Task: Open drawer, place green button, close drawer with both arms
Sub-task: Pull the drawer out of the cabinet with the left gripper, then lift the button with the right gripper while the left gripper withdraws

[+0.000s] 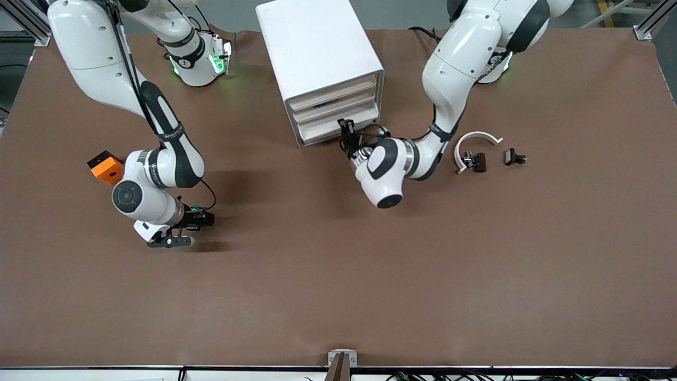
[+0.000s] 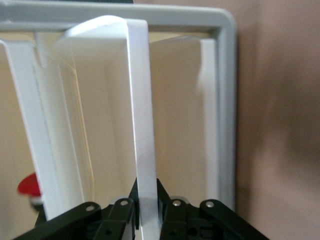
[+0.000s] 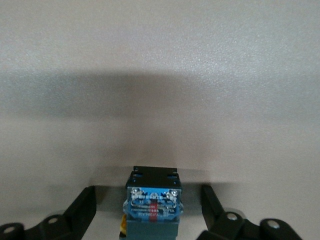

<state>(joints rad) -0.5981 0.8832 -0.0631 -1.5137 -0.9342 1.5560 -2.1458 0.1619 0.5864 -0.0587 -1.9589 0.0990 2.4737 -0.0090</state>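
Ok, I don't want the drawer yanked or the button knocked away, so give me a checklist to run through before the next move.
1. Left gripper shut on the drawer handle: ok; the left wrist view shows the white handle pinched between the fingers.
2. Drawer pulled out: not ok, it sits flush in the cabinet.
3. Button between the right gripper's fingers: ok, centred in the gap.
4. Right gripper closed on the button: not ok, gaps show on both sides.
5. Button resting on the table: ok.
6. Orange cube out of the way: ok, beside the right arm.
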